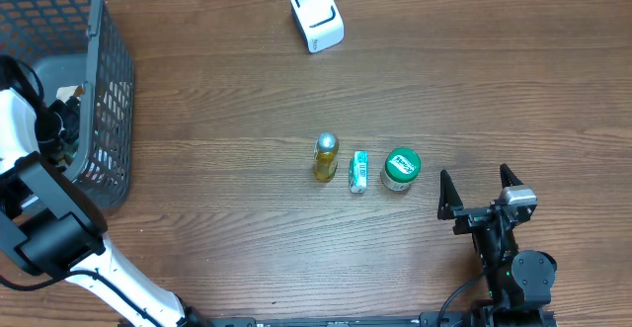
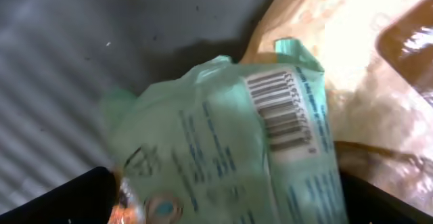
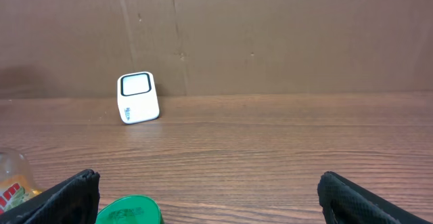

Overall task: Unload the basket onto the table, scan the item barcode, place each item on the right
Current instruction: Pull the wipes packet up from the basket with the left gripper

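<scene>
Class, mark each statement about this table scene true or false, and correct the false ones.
1. The white scanner sits alone near the far edge of the table. True.
2. The right gripper holds the green-lidded jar. False: it is open and empty, beside the jar.
3. The pale green packet in the left wrist view shows a barcode. True.
4. The yellow bottle is inside the grey basket. False: it is on the table, next to the small carton.

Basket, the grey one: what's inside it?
A pale green packet with a barcode lies inside the basket, beside a shiny tan wrapper. The left arm hides the rest from above.
</scene>
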Controlling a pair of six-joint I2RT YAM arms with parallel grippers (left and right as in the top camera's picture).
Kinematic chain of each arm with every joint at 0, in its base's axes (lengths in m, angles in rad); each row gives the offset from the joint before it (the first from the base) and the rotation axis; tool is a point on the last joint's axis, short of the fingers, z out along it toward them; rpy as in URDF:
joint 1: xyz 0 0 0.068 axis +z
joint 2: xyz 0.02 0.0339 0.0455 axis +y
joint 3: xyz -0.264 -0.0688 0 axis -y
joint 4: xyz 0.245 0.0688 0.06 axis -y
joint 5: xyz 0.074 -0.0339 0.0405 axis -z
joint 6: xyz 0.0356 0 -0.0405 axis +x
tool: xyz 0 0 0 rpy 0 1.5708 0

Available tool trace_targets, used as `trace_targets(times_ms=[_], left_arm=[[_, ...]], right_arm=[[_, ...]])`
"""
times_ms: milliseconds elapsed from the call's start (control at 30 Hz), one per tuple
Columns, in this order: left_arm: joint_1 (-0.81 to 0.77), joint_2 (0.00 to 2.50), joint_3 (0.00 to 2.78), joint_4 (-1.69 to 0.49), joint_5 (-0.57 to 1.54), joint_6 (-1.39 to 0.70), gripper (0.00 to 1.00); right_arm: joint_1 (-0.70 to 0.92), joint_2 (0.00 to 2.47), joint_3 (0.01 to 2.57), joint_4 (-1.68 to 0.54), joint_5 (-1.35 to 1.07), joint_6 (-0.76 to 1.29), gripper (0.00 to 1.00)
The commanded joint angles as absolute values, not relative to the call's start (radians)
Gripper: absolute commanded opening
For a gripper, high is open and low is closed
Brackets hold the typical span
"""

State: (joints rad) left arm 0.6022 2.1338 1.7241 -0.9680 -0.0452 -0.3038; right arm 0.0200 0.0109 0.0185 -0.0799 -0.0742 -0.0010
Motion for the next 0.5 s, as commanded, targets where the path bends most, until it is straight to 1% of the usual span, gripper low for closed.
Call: trace_targets(times_ms=[0, 267, 367, 433, 467], left_arm=[[0.604, 2.140, 1.633, -0.925, -0.066, -0.283, 0.99], [0.602, 2.140, 1.492, -0.794, -0.025, -0.229, 0.99], [0.602, 2.140, 1.485, -0.788, -0.023, -0.224, 0.86], [0.602, 2.140, 1.485, -0.787, 0.005, -0.218, 0.70], [0.602, 2.140, 1.485, -0.786, 0.027, -0.204, 0.65]], right_arm=[[0.015, 0.003, 0.008, -0.077, -0.073, -0.005, 1.00], [0.015, 0.003, 0.008, -0.077, -0.073, -0.005, 1.00], [0.015, 0.003, 0.008, -0.077, -0.073, -0.005, 1.00], [0.015, 0.003, 0.008, -0.077, -0.073, -0.005, 1.00], [0.015, 0.003, 0.008, -0.077, -0.073, -0.005, 1.00]])
